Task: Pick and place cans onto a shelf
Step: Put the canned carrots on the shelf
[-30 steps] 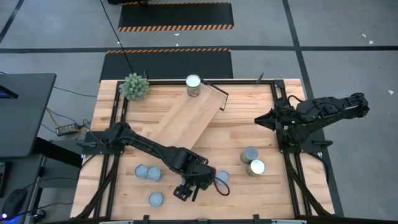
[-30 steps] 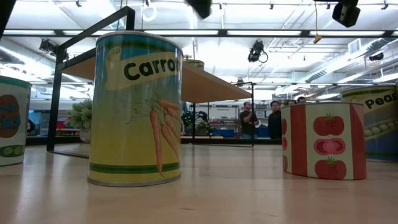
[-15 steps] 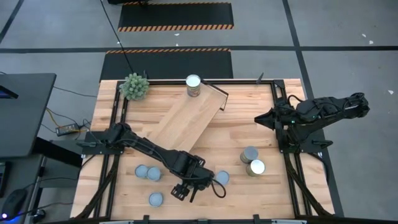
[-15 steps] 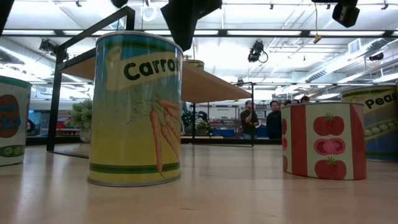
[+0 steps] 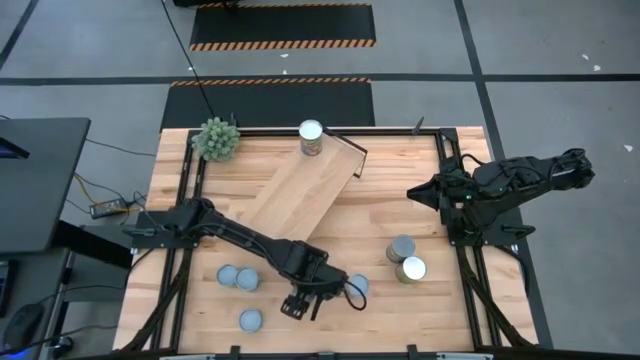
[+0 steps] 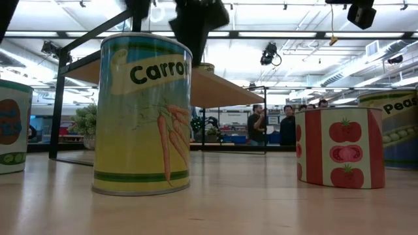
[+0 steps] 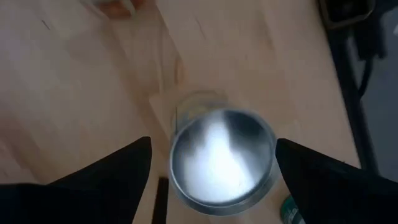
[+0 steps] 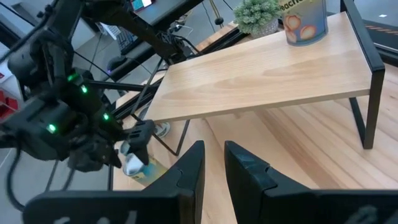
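My left gripper (image 5: 300, 305) hangs near the table's front edge, pointing down and open. Its two fingers stand on either side of a can with a silvery top (image 7: 222, 158), above it and apart from it. In the low view this is the yellow carrots can (image 6: 142, 114), standing upright on its base with the gripper (image 6: 189, 23) over it. The gripper hides it in the high view. The light-wood shelf (image 5: 300, 190) lies slantwise on the table's far half and carries one can (image 5: 311, 137) at its far end. My right gripper (image 5: 415, 192) waits slightly open at the right.
Loose cans stand on the table: two at the left (image 5: 237, 277), one near the front (image 5: 250, 320), one just right of my left gripper (image 5: 356, 287), two at the right (image 5: 405, 258). A spiky green plant (image 5: 216, 138) stands at the far left corner. People (image 6: 261, 124) stand in the room behind.
My left gripper has come down toward the carrots can and has rolled a little. In the low view it has dropped into the picture from above. It has stayed open.
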You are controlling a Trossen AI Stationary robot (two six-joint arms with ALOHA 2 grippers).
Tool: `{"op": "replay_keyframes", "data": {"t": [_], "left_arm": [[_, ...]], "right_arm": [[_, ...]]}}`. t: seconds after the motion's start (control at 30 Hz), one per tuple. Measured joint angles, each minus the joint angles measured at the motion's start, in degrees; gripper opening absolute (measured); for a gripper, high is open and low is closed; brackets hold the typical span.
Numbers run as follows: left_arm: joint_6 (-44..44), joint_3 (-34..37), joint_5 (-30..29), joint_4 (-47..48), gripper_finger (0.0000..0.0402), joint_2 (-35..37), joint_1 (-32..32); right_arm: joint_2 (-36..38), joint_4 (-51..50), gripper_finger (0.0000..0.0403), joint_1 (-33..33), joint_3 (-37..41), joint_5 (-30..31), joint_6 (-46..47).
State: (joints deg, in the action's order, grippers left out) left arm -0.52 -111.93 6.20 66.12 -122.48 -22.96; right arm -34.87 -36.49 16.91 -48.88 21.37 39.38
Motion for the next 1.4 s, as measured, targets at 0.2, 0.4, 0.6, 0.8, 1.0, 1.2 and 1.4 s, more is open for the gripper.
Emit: {"op": "replay_keyframes", "data": {"t": [0.2,0.4,0.6,0.8,1.0,1.2,1.4], "left_arm": [[-0.76,-0.03,-2.00,-0.83,0.0351,-0.58,-1.46],[-1.98,-0.07,-3.59,0.41,0.0351,-1.41,-2.79],[-3.57,-0.07,-5.84,1.74,0.0351,-2.41,-3.67],[-3.92,-0.05,-5.32,3.25,0.0351,-4.22,-3.67],[-6.01,-0.03,-5.12,3.56,0.0350,-4.90,-3.65],[-5.81,-0.05,-5.10,2.49,0.0328,-4.90,-3.53],[-5.94,-0.05,-5.10,2.02,0.0308,-4.90,-3.52]], "right_arm": [[0.00,0.48,0.0068,0.00,0.01,0.00,-0.01],[0.00,0.44,0.0068,0.00,0.01,-0.02,-0.10],[0.00,0.44,0.0068,0.00,0.01,-0.02,-0.10],[0.00,0.50,0.0068,0.00,0.01,-0.02,-0.12],[0.00,0.88,0.0068,0.00,0.01,-0.02,-0.31],[0.00,0.85,0.0068,0.00,0.01,-0.02,-0.53],[0.00,0.85,0.0068,-0.02,0.01,-0.02,-0.98]]}}
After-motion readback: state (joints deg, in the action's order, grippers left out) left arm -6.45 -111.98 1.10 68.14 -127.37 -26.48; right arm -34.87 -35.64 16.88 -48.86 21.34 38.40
